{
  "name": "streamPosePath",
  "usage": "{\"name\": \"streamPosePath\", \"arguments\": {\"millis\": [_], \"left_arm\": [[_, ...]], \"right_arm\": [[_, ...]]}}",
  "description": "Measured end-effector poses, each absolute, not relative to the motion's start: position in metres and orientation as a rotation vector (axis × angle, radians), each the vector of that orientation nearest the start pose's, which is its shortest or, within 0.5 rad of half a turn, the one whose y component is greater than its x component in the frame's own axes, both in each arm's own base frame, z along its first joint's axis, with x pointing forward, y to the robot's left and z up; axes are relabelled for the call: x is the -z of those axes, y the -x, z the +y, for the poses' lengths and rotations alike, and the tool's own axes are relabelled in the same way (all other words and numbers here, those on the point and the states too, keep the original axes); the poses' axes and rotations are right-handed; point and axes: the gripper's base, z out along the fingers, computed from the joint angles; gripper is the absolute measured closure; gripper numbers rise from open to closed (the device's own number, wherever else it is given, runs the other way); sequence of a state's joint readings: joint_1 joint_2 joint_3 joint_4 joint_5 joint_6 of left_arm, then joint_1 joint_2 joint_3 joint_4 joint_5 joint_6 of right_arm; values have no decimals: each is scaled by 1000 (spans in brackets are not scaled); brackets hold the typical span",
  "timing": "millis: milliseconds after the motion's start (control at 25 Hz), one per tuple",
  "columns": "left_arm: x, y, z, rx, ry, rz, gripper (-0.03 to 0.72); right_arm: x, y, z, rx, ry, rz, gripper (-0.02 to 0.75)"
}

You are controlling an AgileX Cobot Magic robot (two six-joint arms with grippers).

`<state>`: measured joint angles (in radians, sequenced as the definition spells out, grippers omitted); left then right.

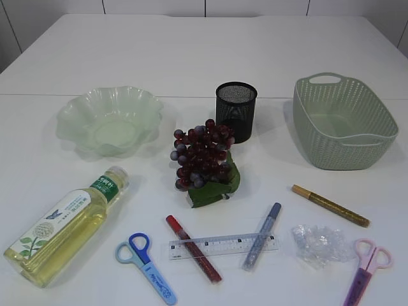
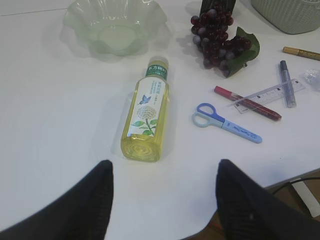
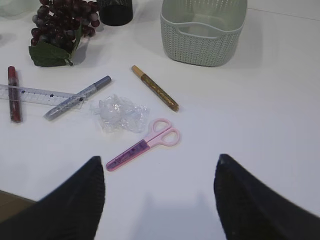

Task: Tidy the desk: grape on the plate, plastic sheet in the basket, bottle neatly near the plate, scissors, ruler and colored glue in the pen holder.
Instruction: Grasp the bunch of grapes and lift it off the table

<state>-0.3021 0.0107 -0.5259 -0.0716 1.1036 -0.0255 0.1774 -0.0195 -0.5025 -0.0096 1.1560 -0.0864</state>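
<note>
Both grippers, left [image 2: 162, 200] & right [image 3: 160, 197], spread, empty. Bottle [image 2: 145, 116] ahead of left lies flat, may roll if nudged.

White matte tabletop [image 1: 191, 57]: a flat surface with a seam line crossing its far half. Pale panelled wall [image 1: 255, 6] behind the far edge, divided by dark vertical joints. Dark cable [image 2: 295, 181] at the near edge, seen from the left wrist.

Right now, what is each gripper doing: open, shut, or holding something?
Left gripper: open, holding nothing, above the table near the bottle.
Right gripper: open, holding nothing, above the table near the pink scissors.
</note>
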Motion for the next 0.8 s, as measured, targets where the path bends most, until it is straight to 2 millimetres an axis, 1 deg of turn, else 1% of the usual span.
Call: {"name": "streamPosePath", "arguments": {"millis": [800], "left_arm": [[-281,10,-3,289,-293,2062,223]], "right_arm": [[-270,12,-3,-43,277,2100,207]]}}
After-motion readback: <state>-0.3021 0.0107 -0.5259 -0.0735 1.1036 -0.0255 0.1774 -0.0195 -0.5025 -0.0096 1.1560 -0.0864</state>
